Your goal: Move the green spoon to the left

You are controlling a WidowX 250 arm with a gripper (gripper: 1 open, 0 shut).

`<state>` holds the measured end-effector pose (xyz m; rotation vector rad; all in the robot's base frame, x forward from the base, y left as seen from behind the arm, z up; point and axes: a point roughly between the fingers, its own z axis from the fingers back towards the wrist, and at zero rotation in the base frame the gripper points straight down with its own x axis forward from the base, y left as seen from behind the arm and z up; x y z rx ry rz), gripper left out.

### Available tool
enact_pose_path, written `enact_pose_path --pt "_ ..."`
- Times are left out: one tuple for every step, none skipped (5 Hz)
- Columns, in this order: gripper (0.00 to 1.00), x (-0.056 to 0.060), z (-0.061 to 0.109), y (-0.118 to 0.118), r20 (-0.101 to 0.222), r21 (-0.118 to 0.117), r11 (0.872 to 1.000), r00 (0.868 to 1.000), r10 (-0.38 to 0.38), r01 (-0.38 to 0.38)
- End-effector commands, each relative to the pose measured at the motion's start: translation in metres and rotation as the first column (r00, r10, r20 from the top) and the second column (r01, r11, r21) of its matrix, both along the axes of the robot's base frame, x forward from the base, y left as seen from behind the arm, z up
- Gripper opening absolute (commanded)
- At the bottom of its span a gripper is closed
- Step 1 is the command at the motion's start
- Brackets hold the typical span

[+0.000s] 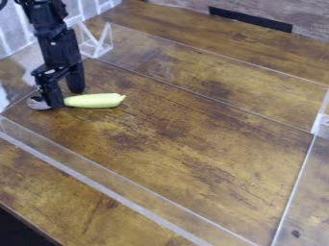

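Green spoon [92, 100] lying flat on wooden table [193, 115], far left, inside clear-walled enclosure [154, 207].
Silver bowl end mostly visible just left of gripper [52, 96]; yellow-green handle reads clearly. Gripper points down over the bowl end, jaws spread, not pinching the spoon. Arm cut off at top edge.

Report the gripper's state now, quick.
Gripper: open, holding nothing; the green spoon lies on the table beside it.

Green spoon [90, 100] flat; yellow-green handle rightward; silver bowl leftward
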<state>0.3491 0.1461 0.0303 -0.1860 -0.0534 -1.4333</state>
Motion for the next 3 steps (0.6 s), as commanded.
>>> enact_pose_path --pt "1.00 0.008 0.032 -0.004 0.074 0.037 0.999 0.997 -0.022 0.019" --pt "1.00 0.013 0.043 -0.017 0.085 0.043 0.998 0.995 -0.051 0.047" --pt "1.00 0.020 0.056 -0.031 0.103 0.051 0.996 0.992 -0.079 0.074"
